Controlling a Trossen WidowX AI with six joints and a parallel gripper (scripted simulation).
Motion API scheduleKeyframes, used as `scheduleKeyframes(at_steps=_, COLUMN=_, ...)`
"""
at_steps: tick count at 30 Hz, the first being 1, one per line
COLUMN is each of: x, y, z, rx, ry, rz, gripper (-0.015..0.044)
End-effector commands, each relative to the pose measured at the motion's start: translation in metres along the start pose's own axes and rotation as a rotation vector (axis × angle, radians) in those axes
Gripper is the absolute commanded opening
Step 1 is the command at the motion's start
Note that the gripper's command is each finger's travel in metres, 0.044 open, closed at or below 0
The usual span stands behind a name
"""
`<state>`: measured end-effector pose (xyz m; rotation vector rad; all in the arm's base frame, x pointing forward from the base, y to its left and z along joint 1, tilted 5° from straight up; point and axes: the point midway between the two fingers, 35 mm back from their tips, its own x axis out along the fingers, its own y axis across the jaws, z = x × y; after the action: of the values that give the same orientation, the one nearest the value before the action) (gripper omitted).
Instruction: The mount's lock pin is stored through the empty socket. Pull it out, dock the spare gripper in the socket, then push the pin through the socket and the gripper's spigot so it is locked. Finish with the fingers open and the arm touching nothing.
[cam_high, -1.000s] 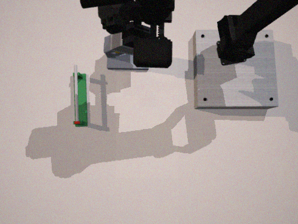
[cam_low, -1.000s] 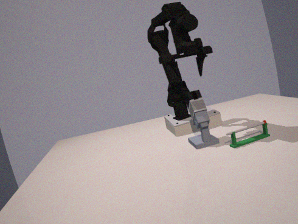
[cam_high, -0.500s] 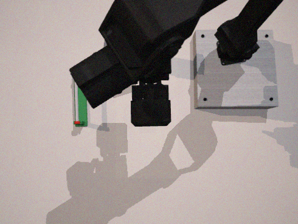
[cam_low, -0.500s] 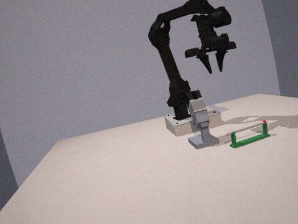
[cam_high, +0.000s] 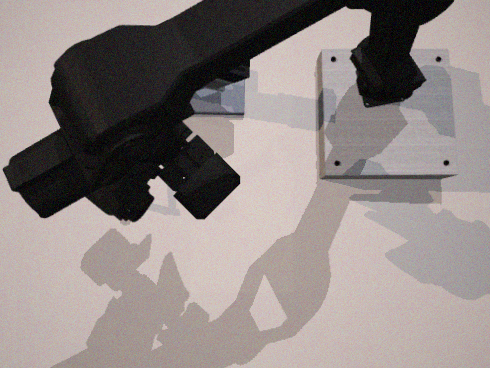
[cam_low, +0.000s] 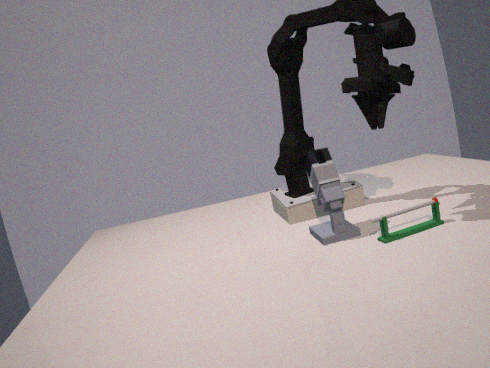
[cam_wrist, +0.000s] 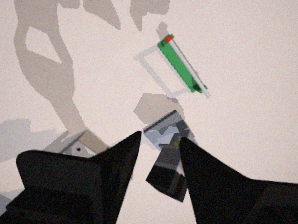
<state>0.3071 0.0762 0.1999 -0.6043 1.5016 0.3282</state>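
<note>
Pin: the pale rod (cam_low: 407, 209) (cam_wrist: 188, 66), red at one end, lies below the hand (cam_high: 160, 172) (cam_low: 378, 128) (cam_wrist: 160, 138), untouched, across two green posts.
Green rack: it (cam_low: 412, 231) (cam_wrist: 179, 68) stands on the table (cam_low: 200, 280), beyond the fingertips in the wrist view.
Hand: empty, partly open, fingers pointing down.
Grey stand: lower than the hand, its foot (cam_high: 220, 104) (cam_low: 320, 233) (cam_wrist: 159, 136) nearer the fingertips than the rack in the wrist view.
Arm base: partly behind one finger there, its pale block (cam_high: 390, 167) (cam_low: 280, 207) (cam_wrist: 71, 148) sits below hand height.
</note>
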Motion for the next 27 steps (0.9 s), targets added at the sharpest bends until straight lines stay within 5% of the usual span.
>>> scheduleKeyframes(at_steps=1, x=0.03, y=-0.043, z=0.046, rx=-0.514, ry=0.071, rz=-0.063, gripper=0.018)
scheduleKeyframes(at_steps=8, x=0.056, y=-0.067, z=0.069, rx=-0.832, ry=0.135, rz=-0.071, gripper=0.018)
scheduleKeyframes(at_steps=27, x=0.079, y=-0.064, z=0.071, rx=-0.837, ry=0.136, rz=-0.071, gripper=0.018)
